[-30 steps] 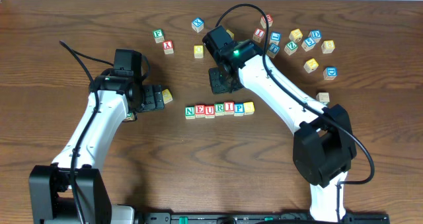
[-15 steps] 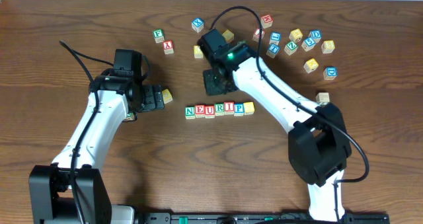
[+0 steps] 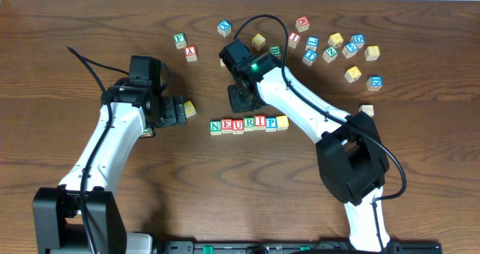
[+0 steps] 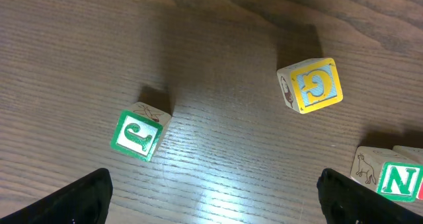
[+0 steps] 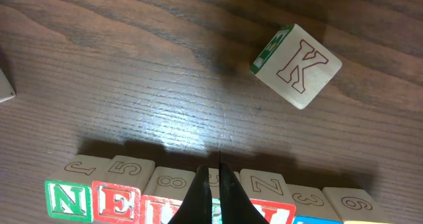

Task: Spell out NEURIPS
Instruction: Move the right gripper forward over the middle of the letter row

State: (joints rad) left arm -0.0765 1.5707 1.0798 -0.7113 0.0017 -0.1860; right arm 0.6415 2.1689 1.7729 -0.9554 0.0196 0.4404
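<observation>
On the grained dark wooden table [image 3: 225, 194], the pale square-edged cube row [image 3: 248, 124] reads N, E, U, R, I, P, then a yellow face. Just beyond, the right gripper [image 3: 241, 98] points down, fingers pressed together, empty. To the left, the left gripper [image 3: 178, 110] gapes wide, holding nothing.

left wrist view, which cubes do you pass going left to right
lone green cube (letter hard to read) → yellow g cube → green n cube, cut off by the right edge
</observation>
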